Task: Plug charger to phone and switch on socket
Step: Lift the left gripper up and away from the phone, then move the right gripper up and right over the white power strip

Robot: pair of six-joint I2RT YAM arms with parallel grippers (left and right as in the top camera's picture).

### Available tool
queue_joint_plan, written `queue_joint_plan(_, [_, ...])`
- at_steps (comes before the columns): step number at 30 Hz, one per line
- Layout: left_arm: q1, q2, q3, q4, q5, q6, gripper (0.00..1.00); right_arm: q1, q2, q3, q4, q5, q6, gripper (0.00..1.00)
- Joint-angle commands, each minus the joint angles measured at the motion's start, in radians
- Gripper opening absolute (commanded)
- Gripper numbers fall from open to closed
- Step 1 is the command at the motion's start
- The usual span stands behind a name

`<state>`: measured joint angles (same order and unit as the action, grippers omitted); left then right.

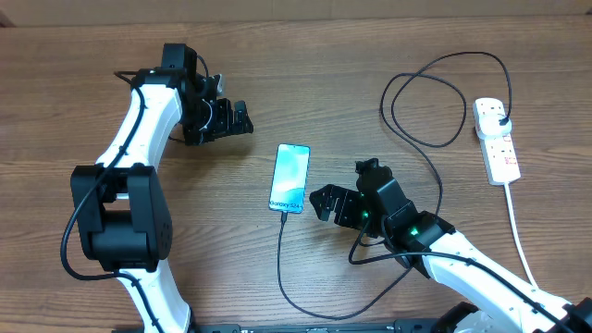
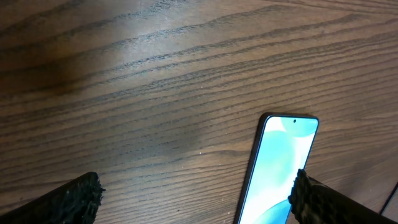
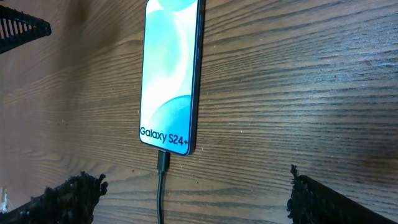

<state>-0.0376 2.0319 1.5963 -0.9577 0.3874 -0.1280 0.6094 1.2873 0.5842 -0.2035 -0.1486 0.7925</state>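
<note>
Phone point(image 1: 289, 178): flat mid-table, long axis near-far, Galaxy end nearest the robot, charger point(image 1: 280, 268) connector at that end. Right gripper point(image 1: 318, 204): low, just beside phone, jaws wide, empty. Left gripper point(image 1: 244, 118): apart, aimed phoneward, jaws wide, empty. Socket point(image 1: 497, 139): far right.

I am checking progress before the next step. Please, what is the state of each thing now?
phone: screen lit, lying flat, charger plugged in.
charger: tip in the phone, other end in the socket.
socket: holds the charger; on or off cannot be told.
left claw: open, empty.
right claw: open, empty.
</note>
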Motion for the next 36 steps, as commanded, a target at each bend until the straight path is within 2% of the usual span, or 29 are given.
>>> queue_joint_plan(1, [-0.002, 0.011, 0.016, 0.001, -0.006, 0.008, 1.00, -0.004, -0.015, 0.013, -0.005, 0.016, -0.001, 1.00])
queue_joint_plan(23, [-0.002, 0.011, 0.016, 0.001, -0.006, 0.008, 1.00, -0.007, -0.015, 0.037, -0.081, -0.003, 0.000, 1.00])
queue_joint_plan(30, [-0.002, 0.011, 0.016, 0.001, -0.006, 0.008, 1.00, -0.053, -0.015, 0.235, -0.377, -0.011, -0.010, 1.00])
queue_joint_plan(36, [-0.002, 0.011, 0.016, 0.001, -0.006, 0.008, 1.00, -0.129, -0.011, 0.493, -0.687, -0.010, -0.092, 1.00])
